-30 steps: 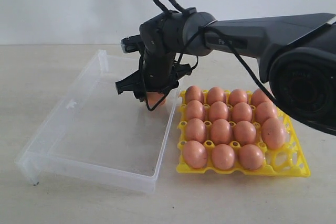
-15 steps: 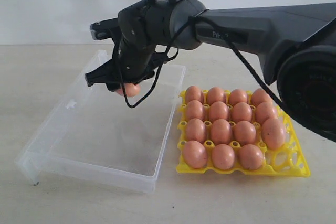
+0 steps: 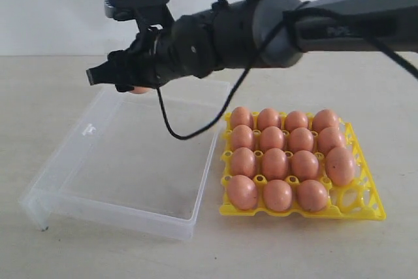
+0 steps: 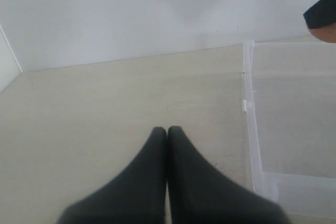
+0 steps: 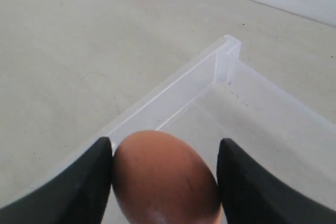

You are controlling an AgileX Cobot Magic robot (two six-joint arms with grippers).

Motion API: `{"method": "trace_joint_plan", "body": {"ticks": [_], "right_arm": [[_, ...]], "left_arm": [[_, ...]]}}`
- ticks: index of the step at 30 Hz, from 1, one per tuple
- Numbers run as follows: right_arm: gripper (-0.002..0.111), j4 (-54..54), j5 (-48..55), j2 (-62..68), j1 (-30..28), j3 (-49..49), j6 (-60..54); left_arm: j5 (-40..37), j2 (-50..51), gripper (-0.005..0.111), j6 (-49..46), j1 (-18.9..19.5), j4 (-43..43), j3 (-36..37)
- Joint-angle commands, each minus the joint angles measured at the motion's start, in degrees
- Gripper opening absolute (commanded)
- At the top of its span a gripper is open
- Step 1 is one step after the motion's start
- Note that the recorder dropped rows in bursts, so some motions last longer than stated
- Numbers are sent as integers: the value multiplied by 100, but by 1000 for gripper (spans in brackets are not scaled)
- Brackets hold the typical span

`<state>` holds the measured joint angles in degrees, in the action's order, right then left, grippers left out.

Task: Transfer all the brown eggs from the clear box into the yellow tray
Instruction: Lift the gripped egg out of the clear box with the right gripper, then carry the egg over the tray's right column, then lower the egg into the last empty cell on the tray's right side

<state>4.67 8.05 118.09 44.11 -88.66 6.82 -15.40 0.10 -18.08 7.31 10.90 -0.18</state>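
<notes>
My right gripper (image 3: 116,78) hangs above the far left corner of the clear box (image 3: 111,217), shut on a brown egg (image 3: 140,89) of which only a sliver shows under the fingers. In the right wrist view the egg (image 5: 163,177) sits between the two black fingers (image 5: 84,182), with the box corner (image 5: 228,45) below. The yellow tray (image 3: 366,212) lies right of the box with several brown eggs (image 3: 274,161) in its cups; its front right cup (image 3: 351,197) is empty. My left gripper (image 4: 167,129) is shut on nothing over bare table beside the box wall (image 4: 251,129).
The right arm (image 3: 339,24) and its dangling black cable (image 3: 189,135) stretch across above the box and tray. The box floor (image 3: 130,161) holds no eggs. A white wall stands behind the pale table (image 3: 52,96).
My right gripper has risen and swung left with the egg, from near the box's right wall to above its far left corner. The wrist has turned more level.
</notes>
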Motion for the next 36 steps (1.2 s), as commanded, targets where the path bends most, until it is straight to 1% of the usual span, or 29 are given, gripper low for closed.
{"method": "trace_joint_plan", "body": {"ticks": [1,7,9,10,11,12,13,14,15,16,19,23,25,26,27,29,31,36], "right_arm": [[0,153,-1315,-834,-17,1456,-69],[0,153,-2559,-2133,-29,3208,168],[0,153,-2825,-2737,-54,3793,202],[0,153,-2871,-3371,-153,4350,272],[0,153,-2871,-3629,-228,4570,272],[0,142,-2798,-4262,-429,5076,287],[0,104,-2734,-4510,-534,5249,297],[0,103,-2447,-5088,-802,5623,442],[0,103,-2301,-5303,-903,5782,521],[0,103,-1954,-5789,-1052,6074,695],[0,103,-1399,-6498,-1097,6612,832],[0,103,-1080,-6404,-1097,7042,935],[0,218,-1446,-6256,-1097,7167,1145],[0,443,-1780,-6246,-1097,7235,1246],[0,964,-2173,-6246,-1097,7370,1258],[0,1542,-2517,-6246,-1097,7605,1172],[0,1891,-2713,-6246,-1097,7862,1022],[0,2014,-3378,-6246,-1097,8445,880]], "left_arm": [[45,-10,-4,52,6,41,18],[45,-10,-4,52,6,41,18],[45,-10,-4,52,6,41,18],[45,-10,-4,52,6,41,18],[45,-10,-4,52,6,41,18],[45,-10,-4,52,6,41,18],[45,-10,-4,52,6,41,18],[45,-10,-4,52,6,41,18],[45,-10,-4,52,6,41,18],[45,-10,-4,52,6,41,18],[45,-10,-4,52,6,41,18],[45,-10,-4,52,6,41,18],[56,-10,-4,52,6,41,18],[46,-10,-4,52,6,41,18],[46,-10,-4,52,6,41,18],[46,-10,-4,52,6,41,18],[46,-10,-4,52,6,41,18],[46,-10,-4,52,6,41,18]]}}
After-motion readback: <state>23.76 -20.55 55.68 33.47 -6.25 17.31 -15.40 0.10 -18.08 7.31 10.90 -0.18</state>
